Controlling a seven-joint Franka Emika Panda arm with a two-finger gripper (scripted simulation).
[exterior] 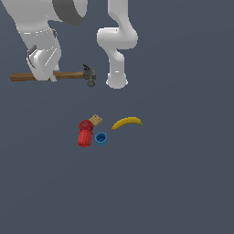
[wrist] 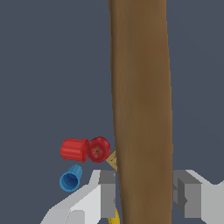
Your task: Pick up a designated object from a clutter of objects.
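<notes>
Exterior view: my claw (exterior: 45, 75) is clenched on the hammer (exterior: 68, 75), gripping its brown wooden handle partway along. The hammer hangs level, clear of the bench (exterior: 183, 183), toward the far edge on the exterior view's left. Its dark grey head points toward the exterior view's right, close to my white base column (exterior: 117, 68) but apart from it. The free end of the handle sticks out beyond my claw toward the exterior view's left.

Remaining clutter lies near the middle of the bench, well apart from the hammer. A red ribbed cylinder (exterior: 85, 135) rests on its side, with a rounded red piece (exterior: 85, 124) touching its far end. A small tan block (exterior: 95, 120) sits just beside that red piece. A tiny blue cup (exterior: 101, 138) sits just beside the cylinder, on the exterior view's right of it. A yellow banana (exterior: 127, 122) lies apart from these, further to the exterior view's right.

Wrist view: the handle (wrist: 140, 109) runs from top to bottom of the frame, with my grey fingers (wrist: 107, 192) closed on either side of it. Past the handle, below, the red cylinder (wrist: 74, 149), the round red piece (wrist: 99, 148) and the blue cup (wrist: 71, 178) are visible. A sliver of the tan block (wrist: 112, 160) and a trace of banana yellow (wrist: 113, 217) show at the handle's edge.
</notes>
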